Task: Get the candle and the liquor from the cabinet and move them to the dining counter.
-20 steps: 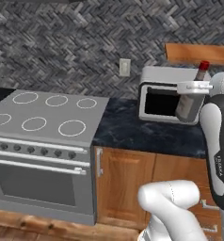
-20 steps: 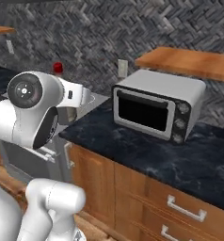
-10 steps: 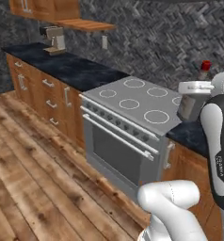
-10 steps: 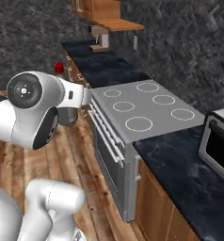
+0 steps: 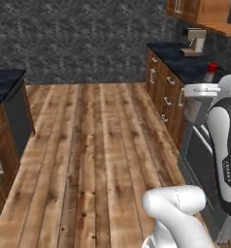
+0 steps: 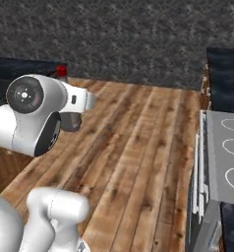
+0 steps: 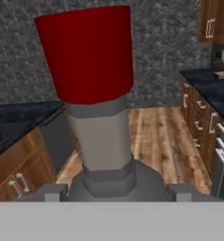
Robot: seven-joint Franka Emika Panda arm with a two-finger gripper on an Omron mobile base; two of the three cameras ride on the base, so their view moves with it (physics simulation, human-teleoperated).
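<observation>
The liquor (image 7: 100, 117) is a grey bottle with a red cap, and it looms close in the hand view. My gripper (image 7: 114, 190) is shut on its broad body, one fingertip on each side. From the left base view the liquor (image 5: 194, 107) hangs under the white hand at the right, with my gripper (image 5: 195, 99) around it. From the right base view the liquor (image 6: 70, 120) shows beside the arm's white joint, red cap up. The candle and the cabinet are out of view. A black-topped counter (image 5: 3, 80) with wooden sides stands at the left; I cannot tell whether it is the dining counter.
A wide wooden floor (image 5: 98, 145) lies ahead. Lower drawer cabinets (image 5: 166, 97) with a dark top and a coffee machine (image 5: 195, 41) run along the right wall under a wooden wall cupboard (image 5: 205, 9). The stove (image 6: 227, 147) is close on the right.
The whole picture has swung: the base has turned away from the microwave and stove wall toward the open floor. The bottle stays in the gripper, held the same way.
</observation>
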